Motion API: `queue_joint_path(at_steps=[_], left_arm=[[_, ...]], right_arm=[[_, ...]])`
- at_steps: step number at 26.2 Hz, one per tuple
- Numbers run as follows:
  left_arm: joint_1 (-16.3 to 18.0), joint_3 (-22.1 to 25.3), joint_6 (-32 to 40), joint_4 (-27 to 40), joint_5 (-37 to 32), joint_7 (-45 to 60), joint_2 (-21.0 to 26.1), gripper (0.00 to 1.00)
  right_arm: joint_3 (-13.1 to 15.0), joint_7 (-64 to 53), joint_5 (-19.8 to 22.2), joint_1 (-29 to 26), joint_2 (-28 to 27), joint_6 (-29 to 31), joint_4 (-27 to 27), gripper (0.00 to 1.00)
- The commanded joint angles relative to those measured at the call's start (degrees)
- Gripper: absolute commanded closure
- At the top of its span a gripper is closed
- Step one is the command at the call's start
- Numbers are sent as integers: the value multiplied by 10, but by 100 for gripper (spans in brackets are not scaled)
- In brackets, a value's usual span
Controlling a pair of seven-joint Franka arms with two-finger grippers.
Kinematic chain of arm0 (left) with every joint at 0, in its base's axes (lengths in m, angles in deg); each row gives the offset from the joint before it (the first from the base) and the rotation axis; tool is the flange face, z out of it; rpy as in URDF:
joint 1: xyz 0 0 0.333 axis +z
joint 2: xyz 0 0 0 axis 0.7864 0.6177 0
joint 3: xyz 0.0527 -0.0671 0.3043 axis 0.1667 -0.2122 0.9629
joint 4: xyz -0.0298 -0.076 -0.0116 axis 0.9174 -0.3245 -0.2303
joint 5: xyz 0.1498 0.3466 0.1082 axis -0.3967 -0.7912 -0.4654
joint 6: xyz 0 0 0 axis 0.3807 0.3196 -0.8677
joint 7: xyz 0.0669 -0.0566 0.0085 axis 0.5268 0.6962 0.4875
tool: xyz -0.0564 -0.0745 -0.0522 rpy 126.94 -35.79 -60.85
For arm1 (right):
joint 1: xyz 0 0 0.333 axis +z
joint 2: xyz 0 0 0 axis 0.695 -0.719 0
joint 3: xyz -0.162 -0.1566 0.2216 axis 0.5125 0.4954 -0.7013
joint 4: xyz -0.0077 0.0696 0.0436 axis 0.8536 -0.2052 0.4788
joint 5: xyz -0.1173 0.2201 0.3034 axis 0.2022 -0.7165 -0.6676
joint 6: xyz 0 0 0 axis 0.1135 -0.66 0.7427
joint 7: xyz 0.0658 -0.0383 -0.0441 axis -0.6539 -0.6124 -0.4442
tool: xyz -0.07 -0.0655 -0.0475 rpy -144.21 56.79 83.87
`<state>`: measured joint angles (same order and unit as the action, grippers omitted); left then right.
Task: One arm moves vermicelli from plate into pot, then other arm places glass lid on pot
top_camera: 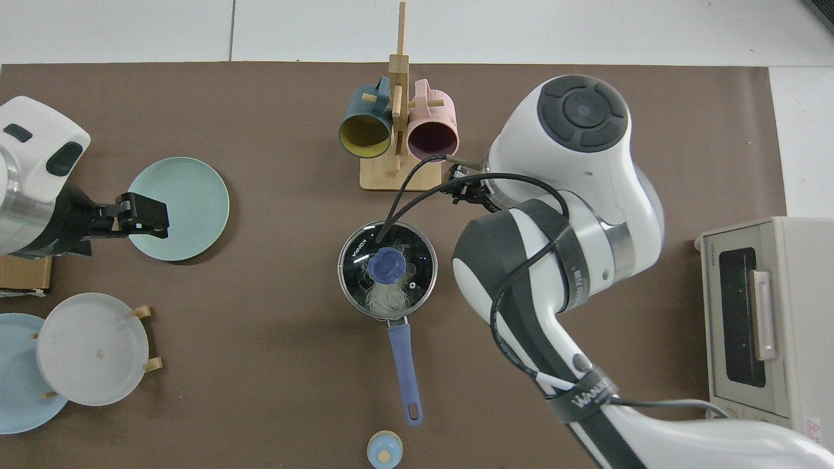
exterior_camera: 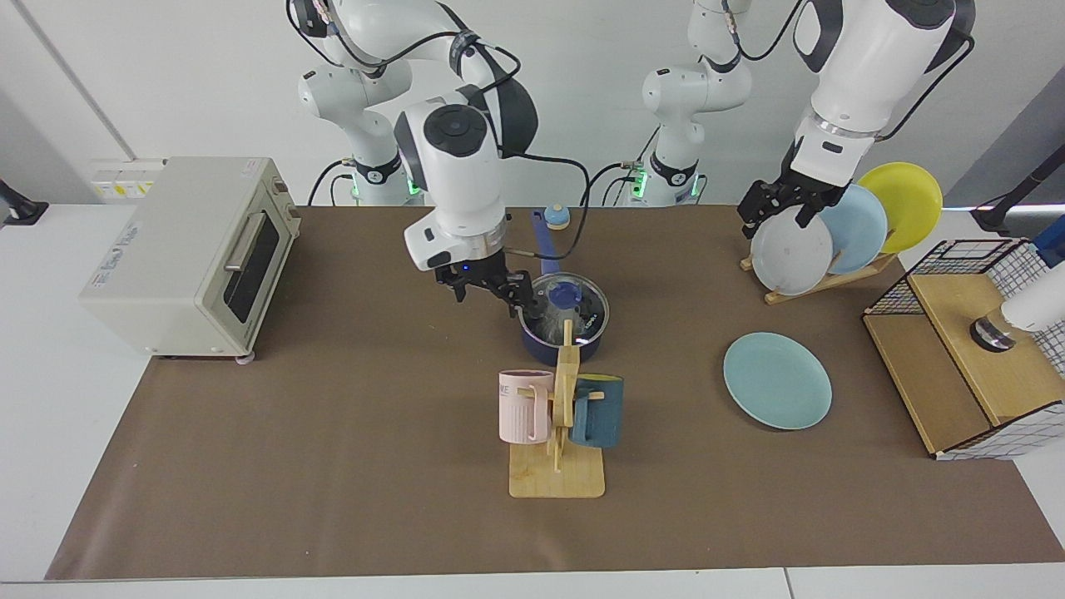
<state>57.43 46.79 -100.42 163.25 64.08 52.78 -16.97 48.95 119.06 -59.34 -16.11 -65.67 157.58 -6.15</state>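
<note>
Hanging spread beside pot (exterior_camera: 564, 331), right claw (exterior_camera: 489, 287) (holding nothing)

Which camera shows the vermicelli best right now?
The top view: the vermicelli shows through the glass lid from straight above, inside the pot. In the facing view the vermicelli is a pale wisp under the lid, with the mug rack's post crossing in front.
</note>
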Motion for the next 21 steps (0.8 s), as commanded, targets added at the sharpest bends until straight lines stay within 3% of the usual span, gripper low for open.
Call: queue_joint_path(at_steps=[1,13,21], left_arm=[[2,-1,6,11,-2,5,-13,0],[2,-1,6,11,-2,5,-13,0],[2,0,6,11,-2,5,-13,0]], right_arm=[[-4,-114,-11,-47,31,-10,-36,0],[-2,-344,19,-149,38,-32,-40,0],[-2,-425,35,-189,54,-49,-37,0]])
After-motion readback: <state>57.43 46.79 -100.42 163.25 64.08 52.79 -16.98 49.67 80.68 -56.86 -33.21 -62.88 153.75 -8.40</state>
